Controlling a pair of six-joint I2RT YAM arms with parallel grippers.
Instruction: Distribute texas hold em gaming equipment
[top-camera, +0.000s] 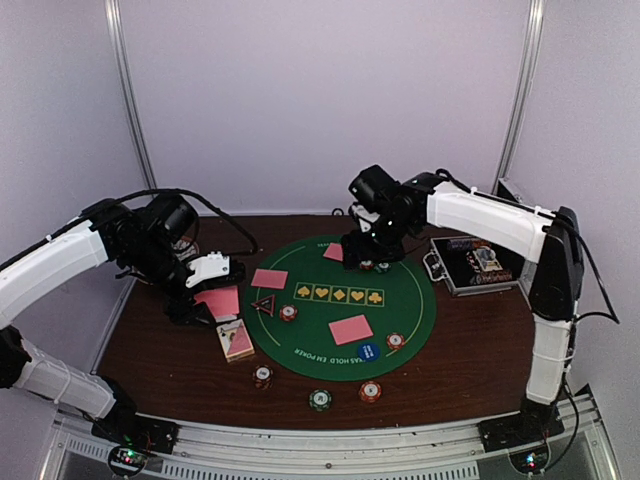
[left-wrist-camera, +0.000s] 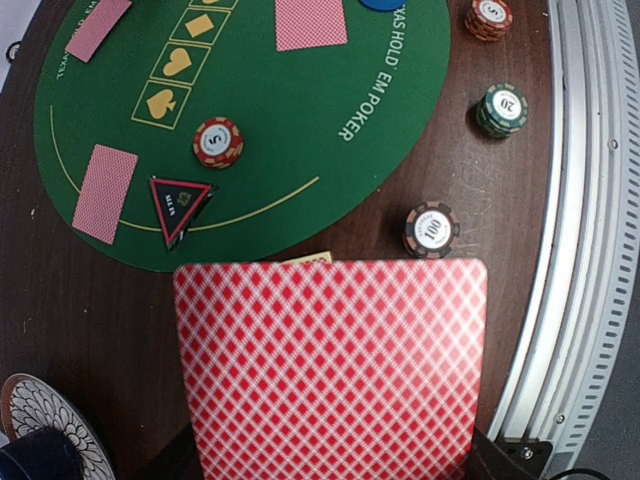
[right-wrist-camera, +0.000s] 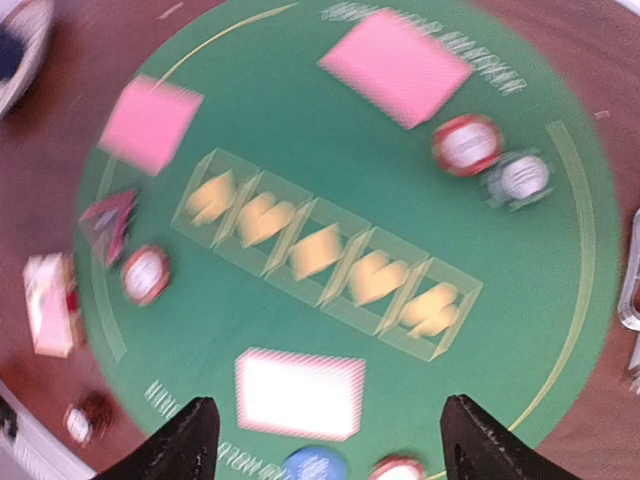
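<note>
Off the left rim of the green mat, above the surface, the left tool is gripping a deck of pink-backed cards, the mat lying rightward; the right tool is hanging wide, empty, over far chips.

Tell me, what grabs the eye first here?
The big round green poker mat in the middle of the dark table, with pink-backed cards on it and striped chips on and around it. Then the diamond-patterned deck of cards clamped in the left jaws, filling the lower half of the left wrist view.
</note>
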